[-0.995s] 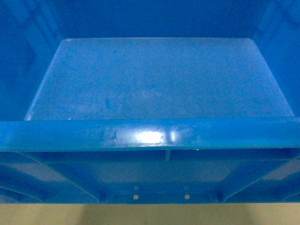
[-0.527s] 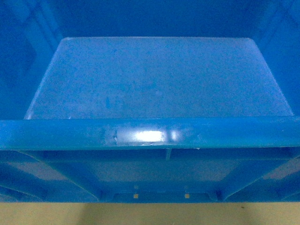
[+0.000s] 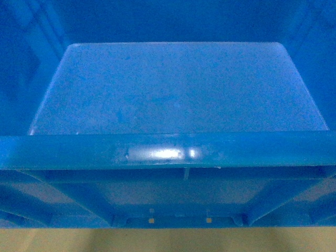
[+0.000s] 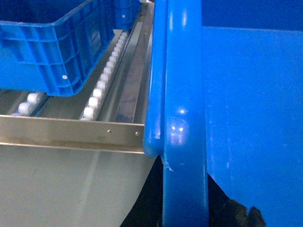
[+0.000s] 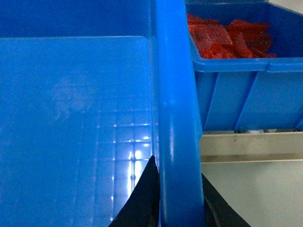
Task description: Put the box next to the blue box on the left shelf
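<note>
two grippers hold the box (image 3: 173,94) by opposite rims: the right gripper (image 5: 176,189) has dark fingers on either side of the rim, clamped; the left gripper (image 4: 184,208) shows dark parts flanking its rim too. the box fills the head view, at the front edge of the left shelf (image 4: 102,87), between a blue crate (image 4: 52,42) on the rollers and another crate of red packets (image 5: 236,33).
</note>
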Motion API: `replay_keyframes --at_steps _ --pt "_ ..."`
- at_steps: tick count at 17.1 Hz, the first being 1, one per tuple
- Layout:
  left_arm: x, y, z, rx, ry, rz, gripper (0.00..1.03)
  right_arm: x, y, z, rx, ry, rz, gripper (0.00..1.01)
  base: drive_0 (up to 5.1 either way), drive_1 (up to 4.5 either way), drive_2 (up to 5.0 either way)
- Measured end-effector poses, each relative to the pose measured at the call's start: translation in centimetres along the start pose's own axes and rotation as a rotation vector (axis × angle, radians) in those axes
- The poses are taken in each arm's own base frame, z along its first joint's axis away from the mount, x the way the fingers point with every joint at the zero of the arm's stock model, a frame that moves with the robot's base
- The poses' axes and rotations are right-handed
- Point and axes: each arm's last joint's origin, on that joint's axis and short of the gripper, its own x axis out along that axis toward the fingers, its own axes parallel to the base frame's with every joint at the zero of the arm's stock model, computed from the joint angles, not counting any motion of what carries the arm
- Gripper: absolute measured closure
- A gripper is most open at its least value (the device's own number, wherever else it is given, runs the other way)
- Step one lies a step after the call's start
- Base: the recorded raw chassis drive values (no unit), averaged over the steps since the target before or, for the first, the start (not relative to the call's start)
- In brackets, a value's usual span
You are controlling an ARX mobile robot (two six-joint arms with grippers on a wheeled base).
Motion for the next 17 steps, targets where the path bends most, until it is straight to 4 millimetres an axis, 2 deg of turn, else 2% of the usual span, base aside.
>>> replay_keyframes --at_steps 17 --pt "0.01 0.0 -0.01 0.0 0.001 -0.001 0.95 0.0 0.0 0.0 -0.001 0.0 0.0 0.91 0.1 4.32 -4.2"
